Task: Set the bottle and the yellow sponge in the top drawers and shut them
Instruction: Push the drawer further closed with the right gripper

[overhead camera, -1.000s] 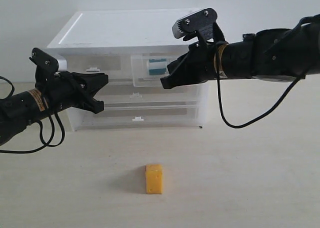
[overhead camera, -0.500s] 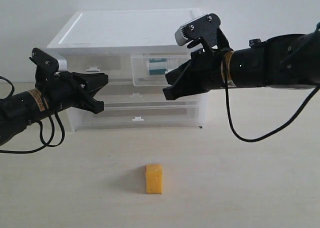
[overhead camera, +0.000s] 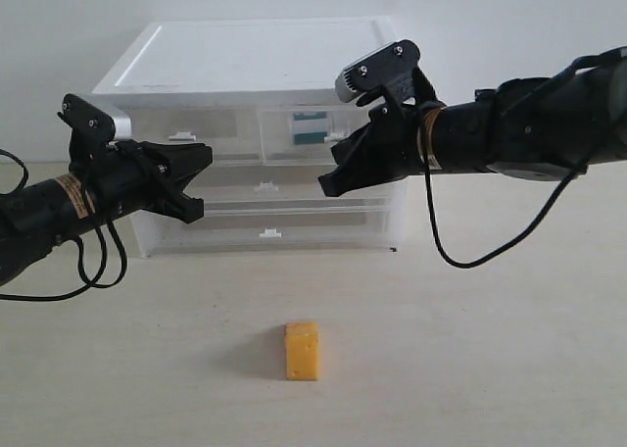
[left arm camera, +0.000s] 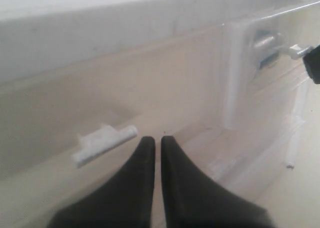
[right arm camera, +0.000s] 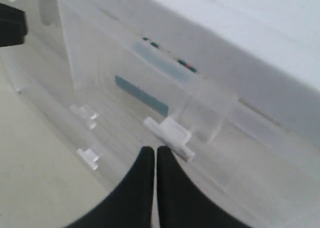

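Left pincer (left arm camera: 156, 138) and right pincer (right arm camera: 156, 149), tips together, before the top drawers (overhead camera: 211, 125); yellow sponge (overhead camera: 302, 350) on the table (overhead camera: 490, 369).

Nothing can be read: the sticker (overhead camera: 67, 185) on the left arm and the label on the bottle (overhead camera: 309, 128) are too blurred.

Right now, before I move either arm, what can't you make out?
1. The bottle: only a teal blur behind the right top drawer and its translucent front, in the exterior and right wrist views.
2. Inside the left top drawer: blurred by its translucent front, in the exterior and left wrist views.
3. The yellow sponge: outside both wrist views.
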You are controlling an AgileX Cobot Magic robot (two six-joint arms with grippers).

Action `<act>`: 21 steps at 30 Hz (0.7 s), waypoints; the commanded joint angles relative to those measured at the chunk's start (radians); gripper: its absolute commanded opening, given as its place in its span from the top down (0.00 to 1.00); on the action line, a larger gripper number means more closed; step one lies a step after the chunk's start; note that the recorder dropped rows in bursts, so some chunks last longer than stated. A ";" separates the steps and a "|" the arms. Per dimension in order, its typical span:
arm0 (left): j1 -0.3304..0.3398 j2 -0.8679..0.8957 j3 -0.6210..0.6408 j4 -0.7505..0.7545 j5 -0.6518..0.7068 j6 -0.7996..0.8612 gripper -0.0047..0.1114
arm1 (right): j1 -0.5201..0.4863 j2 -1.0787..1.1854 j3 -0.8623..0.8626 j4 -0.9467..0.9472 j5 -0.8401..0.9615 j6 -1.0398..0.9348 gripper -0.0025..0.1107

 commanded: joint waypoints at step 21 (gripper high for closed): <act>-0.005 0.002 -0.004 0.010 -0.002 0.003 0.93 | -0.001 -0.059 0.039 -0.050 -0.137 0.106 0.98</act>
